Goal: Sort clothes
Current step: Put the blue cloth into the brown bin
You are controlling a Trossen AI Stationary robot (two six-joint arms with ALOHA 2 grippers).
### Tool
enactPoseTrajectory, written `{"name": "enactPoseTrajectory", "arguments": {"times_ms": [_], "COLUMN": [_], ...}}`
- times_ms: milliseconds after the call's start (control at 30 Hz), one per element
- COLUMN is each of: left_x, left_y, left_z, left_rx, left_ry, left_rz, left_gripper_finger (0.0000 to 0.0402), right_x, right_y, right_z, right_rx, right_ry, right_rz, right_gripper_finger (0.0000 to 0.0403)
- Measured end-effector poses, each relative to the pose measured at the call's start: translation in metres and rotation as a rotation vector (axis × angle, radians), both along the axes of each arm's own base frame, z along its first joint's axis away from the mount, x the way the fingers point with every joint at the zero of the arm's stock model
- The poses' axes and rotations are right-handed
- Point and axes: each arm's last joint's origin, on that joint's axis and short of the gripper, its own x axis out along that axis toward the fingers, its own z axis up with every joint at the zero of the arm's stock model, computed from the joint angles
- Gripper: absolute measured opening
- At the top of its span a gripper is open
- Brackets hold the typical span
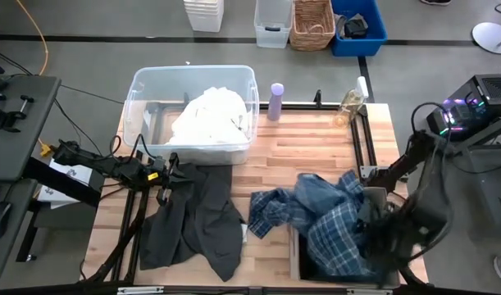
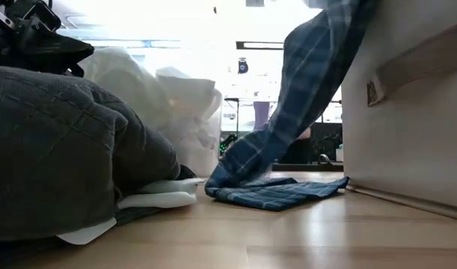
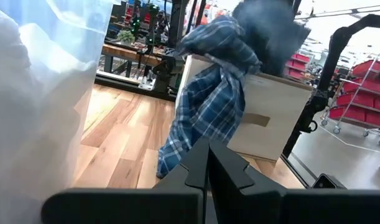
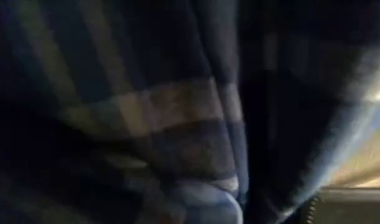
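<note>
Plaid shirt (image 1: 320,215): blue-and-white check, bunched in the lower right of the high view, draped over the rim of the beige fabric bin (image 3: 270,121), one end trailing out onto the wooden table (image 1: 303,152) toward frame centre. In the low view (image 2: 288,149), hangs down the bin wall from the upper right, tail flat on the boards. Fills the right wrist view (image 4: 177,137) edge to edge.

Black-grey garment (image 1: 193,217): spread flat, lower left of the high view, just below the tub; large dark mound at the left of the low view (image 2: 63,149), a white scrap (image 2: 157,196) showing under its edge.

White and cream pieces (image 1: 209,115): heaped inside the clear plastic tub (image 1: 143,90), upper left of centre in the high view.

Left gripper (image 1: 166,174): left of centre in the high view, at the top edge of the black-grey garment, beside the tub wall. Fingers (image 3: 230,171) pressed together in the left wrist view — nothing seen between them.

Right gripper (image 1: 373,221): lower right of the high view, raised well above the bin, among the plaid folds. Jaws buried in cloth — cannot tell whether open or closed, though most likely holding the shirt.

Purple bottle (image 1: 276,100): upright, just right of the tub, upper centre.
</note>
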Motion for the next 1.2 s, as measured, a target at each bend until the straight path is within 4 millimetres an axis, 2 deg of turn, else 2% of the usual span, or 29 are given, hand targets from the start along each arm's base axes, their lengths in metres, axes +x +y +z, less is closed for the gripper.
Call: {"name": "enactPoseTrajectory", "arguments": {"times_ms": [67, 133, 267, 433, 567, 667, 767, 900, 1067, 1200], "left_x": [0.000, 0.000, 0.000, 0.000, 0.000, 0.000, 0.000, 0.000, 0.000, 0.000], "left_y": [0.000, 0.000, 0.000, 0.000, 0.000, 0.000, 0.000, 0.000, 0.000, 0.000], "left_z": [0.000, 0.000, 0.000, 0.000, 0.000, 0.000, 0.000, 0.000, 0.000, 0.000], "left_rx": [0.000, 0.000, 0.000, 0.000, -0.001, -0.001, 0.000, 0.000, 0.000, 0.000], "left_ry": [0.000, 0.000, 0.000, -0.001, -0.002, -0.002, -0.001, -0.001, -0.001, -0.001], "left_rz": [0.000, 0.000, 0.000, 0.000, 0.000, 0.000, 0.000, 0.000, 0.000, 0.000], "left_gripper_finger": [0.0001, 0.0001, 0.0001, 0.0001, 0.0001, 0.0001, 0.0001, 0.0001, 0.0001, 0.0001], "right_x": [0.000, 0.003, 0.016, 0.034, 0.037, 0.036, 0.037, 0.044, 0.052, 0.053], "right_y": [0.004, 0.007, 0.010, -0.001, -0.015, -0.023, -0.023, -0.016, -0.003, -0.001], "right_z": [-0.028, -0.052, -0.099, -0.156, -0.190, -0.203, -0.203, -0.187, -0.140, -0.100], "right_rx": [-0.012, -0.014, 0.044, 0.129, 0.195, 0.219, 0.218, 0.225, 0.286, 0.275], "right_ry": [0.112, 0.154, 0.136, 0.088, 0.100, 0.124, 0.113, 0.092, 0.119, 0.133], "right_rz": [-0.043, -0.106, -0.236, -0.377, -0.468, -0.478, -0.426, -0.284, -0.102, -0.019], "right_gripper_finger": [0.0030, 0.0030, 0.0030, 0.0030, 0.0030, 0.0032, 0.0072, 0.0151, 0.0233, 0.0267]}}
